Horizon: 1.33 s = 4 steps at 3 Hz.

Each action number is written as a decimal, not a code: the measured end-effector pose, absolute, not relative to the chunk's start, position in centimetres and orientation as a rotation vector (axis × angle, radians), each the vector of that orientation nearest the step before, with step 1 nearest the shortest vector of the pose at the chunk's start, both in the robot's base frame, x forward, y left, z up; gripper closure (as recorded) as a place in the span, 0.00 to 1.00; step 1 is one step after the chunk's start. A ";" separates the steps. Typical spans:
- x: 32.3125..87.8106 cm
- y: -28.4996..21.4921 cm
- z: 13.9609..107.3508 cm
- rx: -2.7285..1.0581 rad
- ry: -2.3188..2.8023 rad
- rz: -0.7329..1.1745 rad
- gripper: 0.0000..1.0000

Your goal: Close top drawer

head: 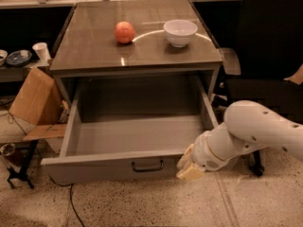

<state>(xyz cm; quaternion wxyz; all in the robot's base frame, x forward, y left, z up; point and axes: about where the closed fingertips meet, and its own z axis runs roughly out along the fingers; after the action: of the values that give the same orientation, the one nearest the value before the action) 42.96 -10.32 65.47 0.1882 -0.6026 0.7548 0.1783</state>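
Note:
The top drawer (137, 136) of the grey cabinet stands pulled far out, its plain grey box empty. Its tall flat front (94, 167) faces me with one small black bar handle (147, 165) at centre. My gripper (188, 167) is at the right end of the drawer front, low down, touching or just beside its corner. The white arm (255, 129) reaches in from the right.
On the cabinet top (90, 46) sit a red apple (124, 32) and a white bowl (180, 32). A cardboard box (33, 100) and a stand (16, 167) are at the left. A black chair (270, 51) stands at the right. Speckled floor (142, 205) lies in front.

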 end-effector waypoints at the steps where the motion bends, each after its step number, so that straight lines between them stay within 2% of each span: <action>1: 45.3 -7.4 65.5 -1.738 2.059 0.507 0.04; 3: 48.4 -4.0 65.6 -1.778 1.979 0.483 0.00; 4: 49.2 -3.4 65.4 -1.794 1.974 0.454 0.19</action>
<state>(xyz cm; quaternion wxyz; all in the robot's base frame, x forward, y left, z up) 49.21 -3.45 65.36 0.2162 -0.6475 0.7122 0.1638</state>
